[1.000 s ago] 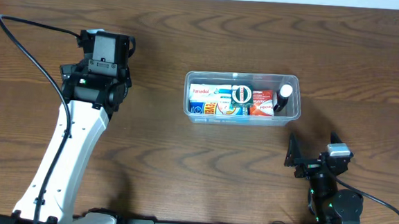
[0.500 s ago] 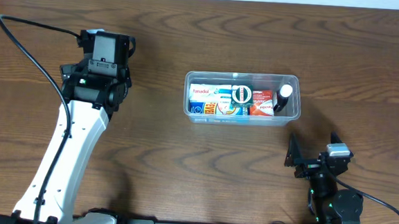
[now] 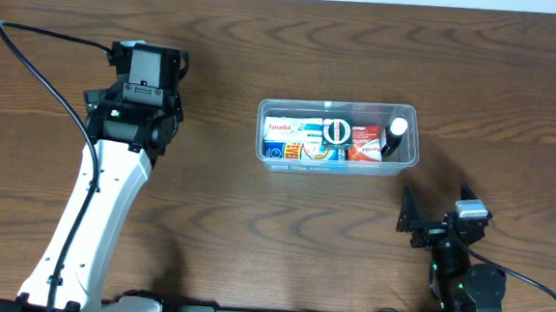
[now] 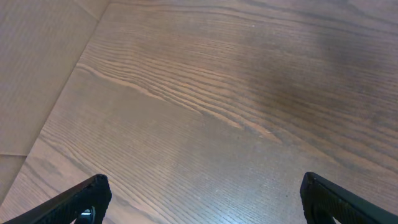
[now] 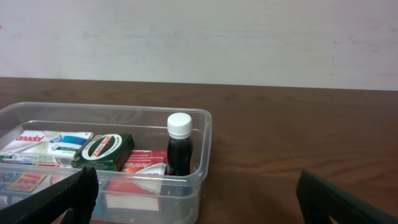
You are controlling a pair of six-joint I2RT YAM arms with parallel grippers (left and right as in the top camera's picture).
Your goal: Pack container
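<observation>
The clear plastic container (image 3: 410, 137) sits at the table's middle right. It holds several small boxes (image 3: 303, 141), a green box with a round white label (image 3: 336, 131) and a dark bottle with a white cap (image 3: 395, 136). The right wrist view shows the container's near wall (image 5: 155, 190), the green box (image 5: 102, 150) and the bottle (image 5: 179, 146). My left gripper (image 4: 202, 196) is open and empty over bare wood at the far left (image 3: 148, 66). My right gripper (image 5: 196, 199) is open and empty, below and right of the container (image 3: 439, 216).
A black cable (image 3: 41, 74) runs from the left arm across the table's left side. The table's pale left edge (image 4: 37, 74) shows in the left wrist view. A light wall (image 5: 199, 37) stands behind the table.
</observation>
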